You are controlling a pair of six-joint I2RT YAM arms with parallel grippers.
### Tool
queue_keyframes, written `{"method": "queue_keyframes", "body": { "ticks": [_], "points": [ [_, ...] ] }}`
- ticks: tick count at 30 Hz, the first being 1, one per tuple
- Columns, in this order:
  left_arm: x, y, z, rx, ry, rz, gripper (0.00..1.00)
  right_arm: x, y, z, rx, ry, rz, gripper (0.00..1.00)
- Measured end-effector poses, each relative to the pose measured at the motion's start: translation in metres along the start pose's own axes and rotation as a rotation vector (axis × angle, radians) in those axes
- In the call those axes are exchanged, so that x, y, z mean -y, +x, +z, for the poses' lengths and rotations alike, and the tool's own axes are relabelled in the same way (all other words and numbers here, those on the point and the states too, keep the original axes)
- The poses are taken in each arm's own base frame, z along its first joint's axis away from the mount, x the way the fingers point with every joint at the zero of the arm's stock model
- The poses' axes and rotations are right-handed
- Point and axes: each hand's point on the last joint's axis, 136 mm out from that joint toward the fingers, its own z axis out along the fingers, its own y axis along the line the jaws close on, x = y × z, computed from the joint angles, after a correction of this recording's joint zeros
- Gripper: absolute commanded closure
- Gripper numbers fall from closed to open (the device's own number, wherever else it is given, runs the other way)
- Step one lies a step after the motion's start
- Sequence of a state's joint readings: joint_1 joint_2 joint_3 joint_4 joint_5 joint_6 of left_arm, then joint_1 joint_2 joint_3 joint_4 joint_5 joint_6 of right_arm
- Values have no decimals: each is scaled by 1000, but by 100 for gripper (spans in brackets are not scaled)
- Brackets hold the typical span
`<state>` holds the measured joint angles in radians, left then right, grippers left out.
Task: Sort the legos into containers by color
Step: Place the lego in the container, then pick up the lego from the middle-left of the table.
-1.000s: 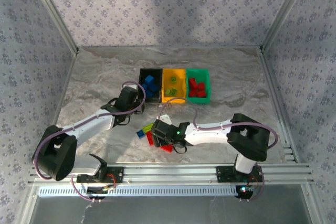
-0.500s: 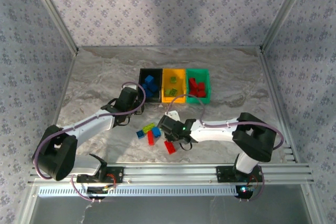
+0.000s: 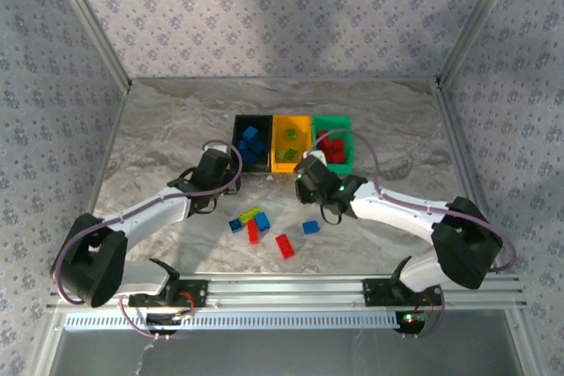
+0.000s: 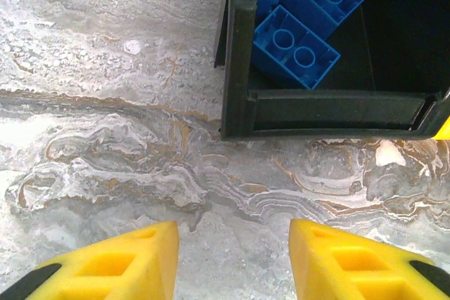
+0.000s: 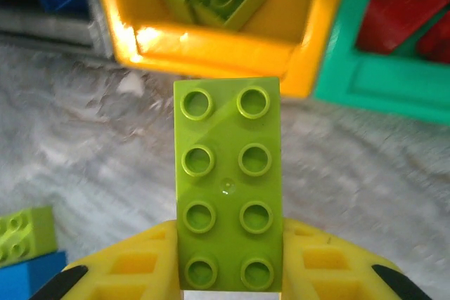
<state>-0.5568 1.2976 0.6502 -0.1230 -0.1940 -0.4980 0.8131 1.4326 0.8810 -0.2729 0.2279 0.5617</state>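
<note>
Three bins (image 3: 293, 118): black bin (image 3: 262, 161), blue legos (image 3: 251, 139); yellow bin (image 3: 292, 167), lime (image 3: 288, 136); green bin (image 3: 333, 120), red (image 3: 336, 149).

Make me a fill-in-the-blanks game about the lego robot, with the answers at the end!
The right fingers hold a ____ brick.
The black bin holds ____ bricks.
The green bin holds ____ legos.
Answers: green, blue, red.

a lime green brick (image 5: 227, 184) shows against the marbled grey table (image 4: 105, 138), black bin (image 4: 330, 109), orange-yellow bin (image 5: 211, 50) and green bin (image 5: 373, 86).
</note>
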Motion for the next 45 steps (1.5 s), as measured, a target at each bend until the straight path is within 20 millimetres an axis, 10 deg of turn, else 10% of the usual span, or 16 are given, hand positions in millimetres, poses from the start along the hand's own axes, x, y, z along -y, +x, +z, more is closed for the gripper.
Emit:
{"method": "queue_keyframes", "body": {
  "ticks": [9,16,26,38,45],
  "points": [
    [14,24,-3,-77,101,5,54,-8,-81,32,16,-65,11,68],
    [35,50,-14,-159,208,84,51,-17,-122,67,26,-94,-4,44],
    [43,94,-20,-358,223,265,47,-10,-98,60,-20,-95,-38,43],
    [70,116,-18,-469,187,465,33,5,-71,37,-26,-84,-55,42],
    [54,109,-13,-446,75,494,33,10,-61,38,-42,-78,-59,42]
  ]
}}
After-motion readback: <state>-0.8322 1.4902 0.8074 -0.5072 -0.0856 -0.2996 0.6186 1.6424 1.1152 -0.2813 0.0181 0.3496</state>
